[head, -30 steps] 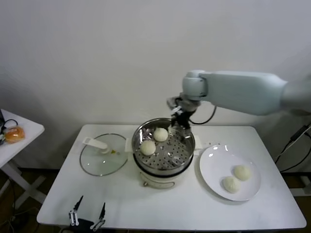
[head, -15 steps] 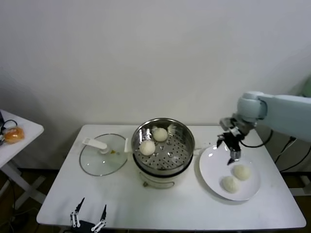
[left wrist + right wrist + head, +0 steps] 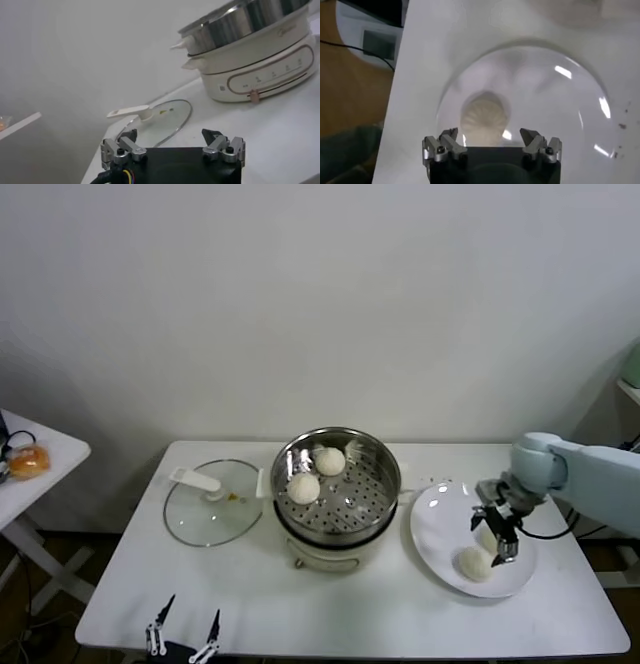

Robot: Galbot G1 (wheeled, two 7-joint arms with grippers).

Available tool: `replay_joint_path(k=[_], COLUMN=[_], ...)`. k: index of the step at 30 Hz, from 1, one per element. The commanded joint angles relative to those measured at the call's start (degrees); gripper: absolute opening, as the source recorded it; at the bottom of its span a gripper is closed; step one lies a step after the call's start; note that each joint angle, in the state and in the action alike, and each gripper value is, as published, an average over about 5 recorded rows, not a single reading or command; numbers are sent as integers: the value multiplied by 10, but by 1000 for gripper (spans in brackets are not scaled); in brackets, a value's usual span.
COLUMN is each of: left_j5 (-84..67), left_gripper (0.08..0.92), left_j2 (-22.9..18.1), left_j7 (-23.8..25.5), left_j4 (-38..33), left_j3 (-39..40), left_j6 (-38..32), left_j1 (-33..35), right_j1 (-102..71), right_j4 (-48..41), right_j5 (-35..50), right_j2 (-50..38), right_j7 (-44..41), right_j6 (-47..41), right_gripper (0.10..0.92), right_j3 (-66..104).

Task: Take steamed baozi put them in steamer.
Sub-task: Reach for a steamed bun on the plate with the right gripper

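Note:
The steamer (image 3: 338, 496) stands mid-table and holds two baozi (image 3: 329, 461) (image 3: 304, 487). Two more baozi lie on the white plate (image 3: 437, 522) at its right: one (image 3: 474, 563) in plain sight, the other (image 3: 488, 538) partly hidden under my right gripper (image 3: 500, 535). The right gripper is open and low over that bun. In the right wrist view the baozi (image 3: 484, 117) sits between the spread jaws of the gripper (image 3: 490, 134), on the plate (image 3: 555, 105). My left gripper (image 3: 182, 632) is parked open at the table's front left edge; its wrist view (image 3: 170, 135) shows the steamer (image 3: 250, 20).
A flat glass lid (image 3: 212, 506) with a white handle lies left of the steamer, also in the left wrist view (image 3: 160, 117). An orange bun-like thing (image 3: 28, 461) sits on a side table at far left. The plate lies near the table's right edge.
My right gripper has swung from the steamer's far rim across to the plate and come down, open, over the farther baozi. The left arm has not moved.

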Motion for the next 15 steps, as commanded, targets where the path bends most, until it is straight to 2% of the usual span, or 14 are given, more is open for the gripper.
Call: replay_joint_path(k=[1, 15], left_j5=[2, 2], left_gripper=[823, 823], left_j2=[-23, -18], left_j7=[0, 0], left_j4=[1, 1], left_j3=[-1, -1], left_j6=[1, 3], left_j1=[0, 0], right_j1=[-120, -129], right_j4=[-28, -35], right_j5=[-45, -36], right_j2=[-15, 2], right_j7=[7, 12], right_j6=[-6, -16], right_gripper=[823, 823], right_j3=[99, 126])
